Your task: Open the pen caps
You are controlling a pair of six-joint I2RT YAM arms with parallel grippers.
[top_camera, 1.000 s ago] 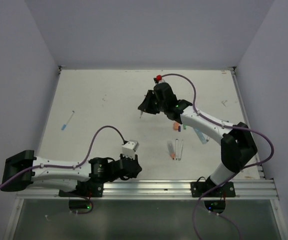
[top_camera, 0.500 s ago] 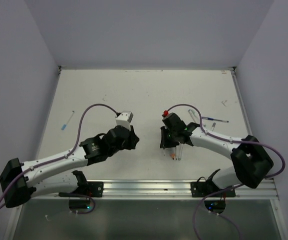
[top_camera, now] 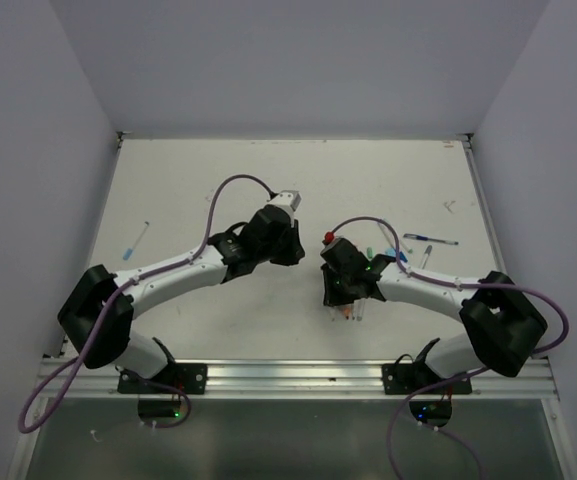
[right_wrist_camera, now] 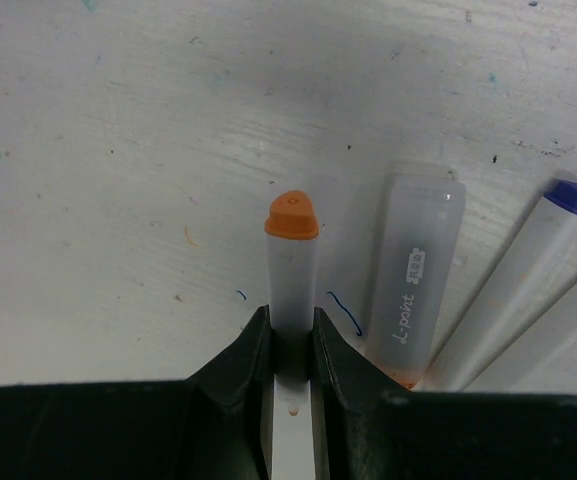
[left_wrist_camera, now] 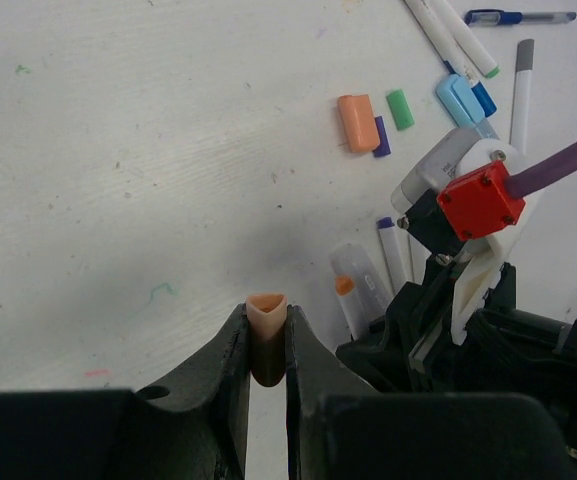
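White, scuffed surface (top_camera: 168,180) carries a loose orange cap (left_wrist_camera: 358,122), green cap (left_wrist_camera: 400,108) and light blue cap (left_wrist_camera: 458,98) toward its right edge. Between the left fingers (left_wrist_camera: 226,380) sits a peach cap (left_wrist_camera: 266,320), gripped tight; the right fingers (right_wrist_camera: 248,365) clamp a clear pen barrel (right_wrist_camera: 293,280).

Scuffed, ink-flecked white table (top_camera: 208,190) carried a blue ballpoint pen (left_wrist_camera: 520,17) toward its right side and a lone white pen barrel (top_camera: 141,233) well apart near the left wall (top_camera: 28,150).
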